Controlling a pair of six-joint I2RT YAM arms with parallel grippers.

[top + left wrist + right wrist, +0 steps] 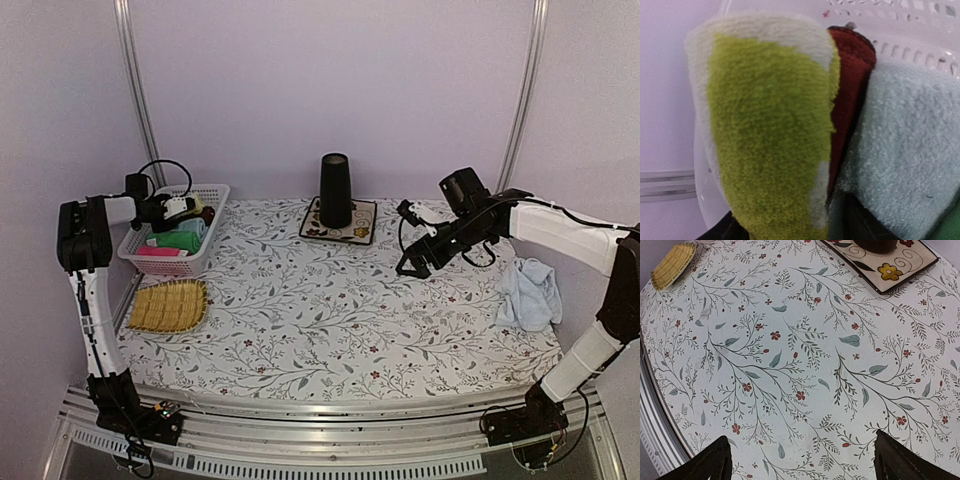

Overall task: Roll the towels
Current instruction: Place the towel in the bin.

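A rolled yellow-green towel (770, 135) with pale patches fills the left wrist view and stands inside the white basket (205, 250). My left gripper (180, 208) is over the basket's back corner. Only the dark bases of its fingers show beside the roll, so its grip is unclear. The light blue towel (530, 292) lies crumpled on the table at the far right. My right gripper (412, 260) hovers open over the floral tablecloth (800, 365), left of that towel, with nothing between its fingers (715, 465).
The basket also holds a dark red roll (852, 75), a pale teal roll (910, 150), and green and pink rolls (178, 242). A straw tray (170, 305) lies in front of it. A black cup (335, 190) stands on a flowered mat (360, 225) at the back.
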